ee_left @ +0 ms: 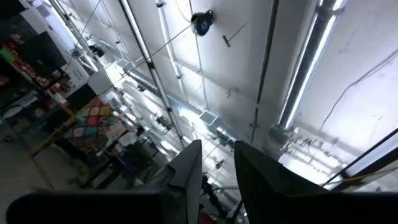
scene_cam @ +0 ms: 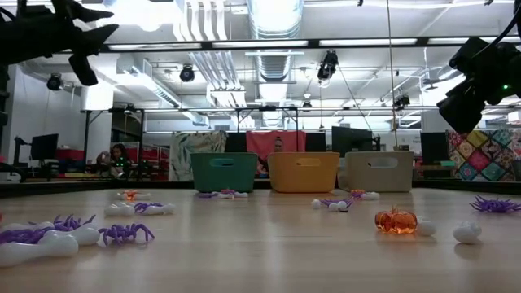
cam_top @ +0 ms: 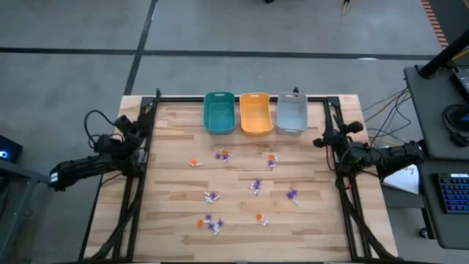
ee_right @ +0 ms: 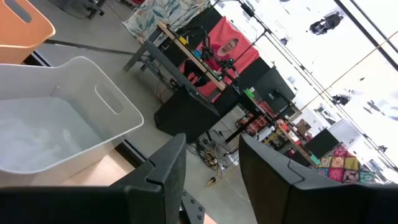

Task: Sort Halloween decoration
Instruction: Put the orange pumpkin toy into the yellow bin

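- I see the left hand (cam_top: 134,122) moving slowly over the bench's left edge, at about 9 o'clock from the bench centre, pointing up toward the ceiling; its two dark fingers (ee_left: 186,174) stand a little apart with nothing between them.
- The right hand (cam_top: 330,138) sits over the right edge at about 3 o'clock; its fingers (ee_right: 165,168) are parted with a clear gap and hold nothing.
- The small orange, purple and white plastic Halloween trinkets (cam_top: 222,155) lie scattered across the middle and near half of the light wooden slatted bench (cam_top: 168,183), between the two hands and well apart from both.
- From the left hand, the nearest trinket is an orange one (cam_top: 194,162) at roughly 4 o'clock; a purple and orange cluster (cam_top: 209,223) lies near the front edge.
- From the right hand, a purple spider-like piece (cam_top: 292,194) lies at roughly 7 o'clock, and an orange and white pair (cam_top: 272,160) at about 8 o'clock.
- In the low view a clear orange pumpkin (scene_cam: 396,220) rests on the bench beside a white piece.
- Three plastic bins stand in a row at the far edge, 12 o'clock: teal rectangular bin (cam_top: 219,112), orange bin (cam_top: 256,113), grey bin (cam_top: 291,112), side by side.
- The right wrist view shows the grey bin just beside that hand.
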Available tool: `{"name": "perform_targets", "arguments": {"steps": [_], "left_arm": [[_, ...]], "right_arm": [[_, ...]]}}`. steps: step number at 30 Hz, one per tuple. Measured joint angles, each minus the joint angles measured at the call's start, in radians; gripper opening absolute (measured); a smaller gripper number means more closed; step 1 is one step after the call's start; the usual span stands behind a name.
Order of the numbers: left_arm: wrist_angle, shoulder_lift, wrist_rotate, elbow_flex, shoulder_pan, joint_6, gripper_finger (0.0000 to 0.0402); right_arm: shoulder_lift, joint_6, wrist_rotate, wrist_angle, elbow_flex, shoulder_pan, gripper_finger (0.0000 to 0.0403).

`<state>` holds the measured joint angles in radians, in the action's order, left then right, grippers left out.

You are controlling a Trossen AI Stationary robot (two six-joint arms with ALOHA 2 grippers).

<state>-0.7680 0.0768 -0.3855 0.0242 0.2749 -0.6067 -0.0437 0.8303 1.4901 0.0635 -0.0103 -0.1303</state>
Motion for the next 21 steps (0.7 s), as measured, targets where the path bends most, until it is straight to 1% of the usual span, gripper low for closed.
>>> {"name": "perform_targets", "arguments": {"steps": [3, 5, 9, 12, 14, 16, 17, 19, 21], "left_arm": [[-0.03, 0.02, 0.0, 0.004, 0.0, -0.005, 0.0078], [-0.03, 0.042, 0.0, 0.031, 0.0, 0.002, 0.0078], [-0.033, 0.123, 0.0, 0.111, 0.0, 0.077, 0.0078], [-0.033, 0.211, -0.001, 0.192, 0.0, 0.156, 0.0078], [-0.027, 0.276, -0.001, 0.249, 0.0, 0.206, 0.0078], [-0.016, 0.342, 0.0, 0.305, 0.0, 0.239, 0.0078], [-0.005, 0.376, 0.0, 0.334, 0.0, 0.25, 0.0078], [0.047, 0.437, 0.001, 0.393, 0.0, 0.26, 0.0078], [0.128, 0.493, 0.001, 0.452, 0.0, 0.261, 0.0078]], "right_arm": [[0.0, 0.0, 0.0, 0.0, 0.0, 0.0, 0.0139], [0.0, 0.0, 0.0, 0.0, 0.0, 0.0, 0.0139], [0.0, 0.0, 0.0, 0.0, 0.0, 0.0, 0.0139], [0.0, 0.001, 0.0, 0.0, 0.0, 0.0, 0.0139], [0.0, 0.053, 0.003, 0.0, 0.0, 0.0, 0.0139], [0.0, 0.166, 0.044, -0.001, 0.0, 0.0, 0.0139], [0.0, 0.196, 0.041, 0.002, 0.0, 0.0, 0.0139], [0.0, 0.196, 0.0, 0.002, 0.0, 0.0, 0.0139], [0.0, 0.072, -0.086, 0.004, 0.0, 0.0, 0.0139]]}}
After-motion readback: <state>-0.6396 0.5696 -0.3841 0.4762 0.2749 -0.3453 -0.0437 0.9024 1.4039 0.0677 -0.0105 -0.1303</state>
